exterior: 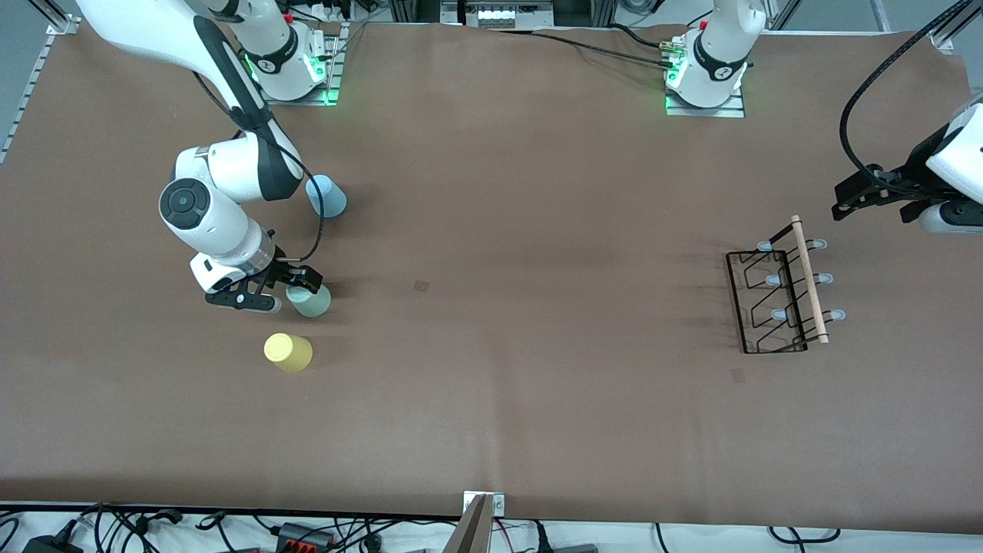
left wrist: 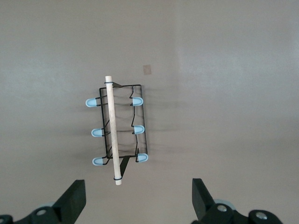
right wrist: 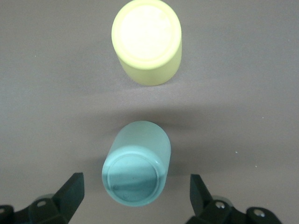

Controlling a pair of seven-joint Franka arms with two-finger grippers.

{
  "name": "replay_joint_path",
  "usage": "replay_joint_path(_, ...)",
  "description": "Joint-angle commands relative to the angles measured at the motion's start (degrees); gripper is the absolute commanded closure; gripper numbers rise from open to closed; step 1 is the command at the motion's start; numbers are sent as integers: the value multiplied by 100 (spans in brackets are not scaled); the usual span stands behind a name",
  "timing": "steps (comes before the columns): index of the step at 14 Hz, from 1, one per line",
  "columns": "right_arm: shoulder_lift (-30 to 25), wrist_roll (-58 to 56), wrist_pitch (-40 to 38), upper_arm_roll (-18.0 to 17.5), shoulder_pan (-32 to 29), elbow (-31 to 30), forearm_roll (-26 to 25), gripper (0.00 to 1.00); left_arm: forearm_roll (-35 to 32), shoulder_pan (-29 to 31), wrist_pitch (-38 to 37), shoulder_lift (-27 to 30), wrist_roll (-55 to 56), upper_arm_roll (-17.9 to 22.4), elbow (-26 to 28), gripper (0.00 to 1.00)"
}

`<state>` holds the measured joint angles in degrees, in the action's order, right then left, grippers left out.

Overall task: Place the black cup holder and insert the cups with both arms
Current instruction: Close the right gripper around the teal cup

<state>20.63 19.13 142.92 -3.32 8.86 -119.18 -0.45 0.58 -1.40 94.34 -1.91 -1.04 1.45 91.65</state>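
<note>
Over pale green cup [right wrist: 136, 169], right gripper [right wrist: 135, 198] open, empty, jaws straddling; off-centre closure could topple cup toward nearby yellow cup [right wrist: 147, 41]. Left gripper [left wrist: 135, 198] open, empty, waiting above black cup holder [left wrist: 119, 130].

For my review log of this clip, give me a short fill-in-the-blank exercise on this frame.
1. The right claw, fingers open, is at the pale ___ cup.
2. The cup nearest the front camera is ___.
3. The black cup holder holds ___ cups.
4. The left claw, fingers ___, hangs by the holder.

Missing: green; yellow; no; open
</note>
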Motion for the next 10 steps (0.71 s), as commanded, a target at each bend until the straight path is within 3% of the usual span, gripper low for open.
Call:
replay_joint_path(1, 38, 65, 8, -2, 2, 18, -43, 0, -31, 17, -196, -46, 33, -22, -200, 0)
replay_joint_path(10, 82, 65, -1, 7, -24, 18, -43, 0, -31, -10, -196, -55, 33, -22, -209, 0)
